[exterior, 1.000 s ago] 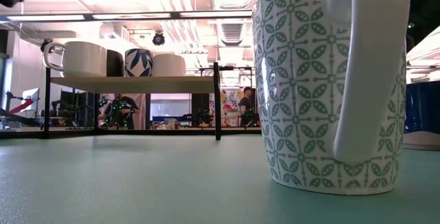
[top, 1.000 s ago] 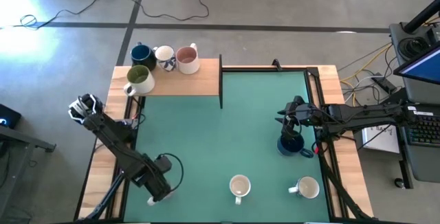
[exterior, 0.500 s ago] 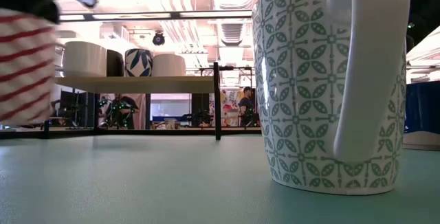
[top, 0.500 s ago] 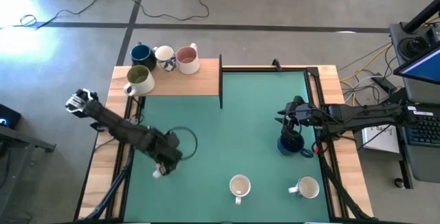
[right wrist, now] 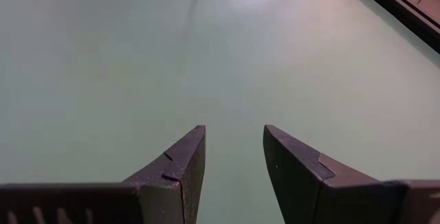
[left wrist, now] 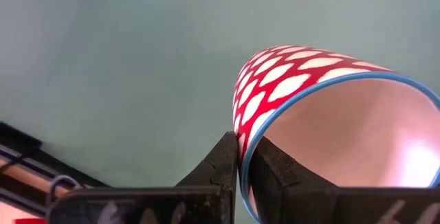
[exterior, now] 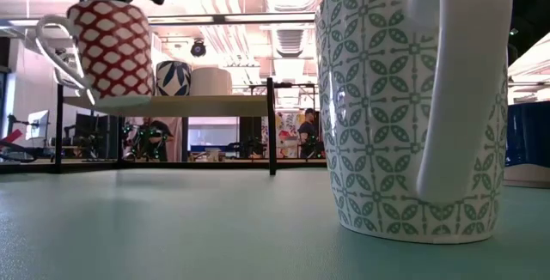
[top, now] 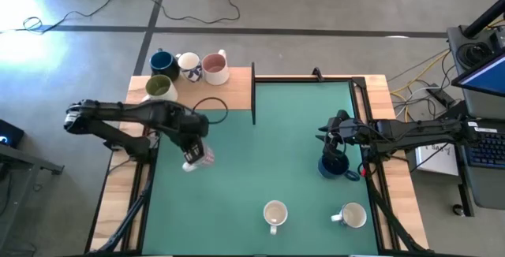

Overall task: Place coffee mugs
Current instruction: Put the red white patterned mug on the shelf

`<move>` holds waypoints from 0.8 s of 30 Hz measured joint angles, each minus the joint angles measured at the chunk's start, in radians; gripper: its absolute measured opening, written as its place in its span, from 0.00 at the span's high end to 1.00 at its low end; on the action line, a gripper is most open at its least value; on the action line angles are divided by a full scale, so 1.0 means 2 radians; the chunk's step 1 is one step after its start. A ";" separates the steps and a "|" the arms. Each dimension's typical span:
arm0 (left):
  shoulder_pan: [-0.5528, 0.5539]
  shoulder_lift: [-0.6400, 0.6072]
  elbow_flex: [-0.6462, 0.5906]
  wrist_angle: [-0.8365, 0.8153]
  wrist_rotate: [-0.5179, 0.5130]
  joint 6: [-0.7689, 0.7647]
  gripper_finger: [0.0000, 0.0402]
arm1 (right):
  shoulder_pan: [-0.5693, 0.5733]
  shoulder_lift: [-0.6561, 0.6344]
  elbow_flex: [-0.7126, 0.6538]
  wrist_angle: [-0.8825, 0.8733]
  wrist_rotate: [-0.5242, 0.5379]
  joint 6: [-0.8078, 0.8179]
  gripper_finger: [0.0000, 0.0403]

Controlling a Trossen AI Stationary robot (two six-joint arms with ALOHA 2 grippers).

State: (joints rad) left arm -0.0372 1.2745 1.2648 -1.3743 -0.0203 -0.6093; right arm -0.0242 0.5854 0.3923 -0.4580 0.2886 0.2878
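- The red-and-white patterned mug [top: 197, 155] is up in the air in your left gripper [left wrist: 243, 165], which is pinched shut on the rim, one finger inside and one outside. In the low view it hangs clear of the green counter [top: 260, 154], about level with the wooden shelf [top: 221, 95].
- That's a thin rim pinch on a mug that looks tilted from the wrist view, so I'd go slow; a quick swing could twist it in the fingers.
- The shelf already has four: a dark blue mug [top: 162, 61], a small white patterned mug [top: 188, 65], a pink-inside mug [top: 215, 68] and an olive-inside mug [top: 159, 90]. The free wood is toward the shelf's inner end, near the black upright post [top: 253, 91], so I'd aim there.
- Come in above shelf height, level the base, then lower. Watch the handle near the olive one.
- Your right gripper [right wrist: 232, 157] sits with its fingers apart, holding nothing, just over the second dark blue mug [top: 338, 166] at the counter's right side.
- Still on the counter: a green-patterned mug [exterior: 412, 100] up against the low camera, and one other white mug [top: 274, 214] [top: 352, 216] near the front edge.
- Beyond that it's concrete floor with a loose cable [top: 142, 5], and a lit workshop room behind.
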 joint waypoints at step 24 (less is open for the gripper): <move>0.181 0.045 0.138 -0.099 -0.025 0.219 0.98 | 0.000 0.000 0.000 0.000 0.000 0.000 0.66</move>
State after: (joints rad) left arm 0.3241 1.3655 1.5400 -1.5716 -0.0708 -0.1720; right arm -0.0242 0.5858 0.3923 -0.4580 0.2886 0.2878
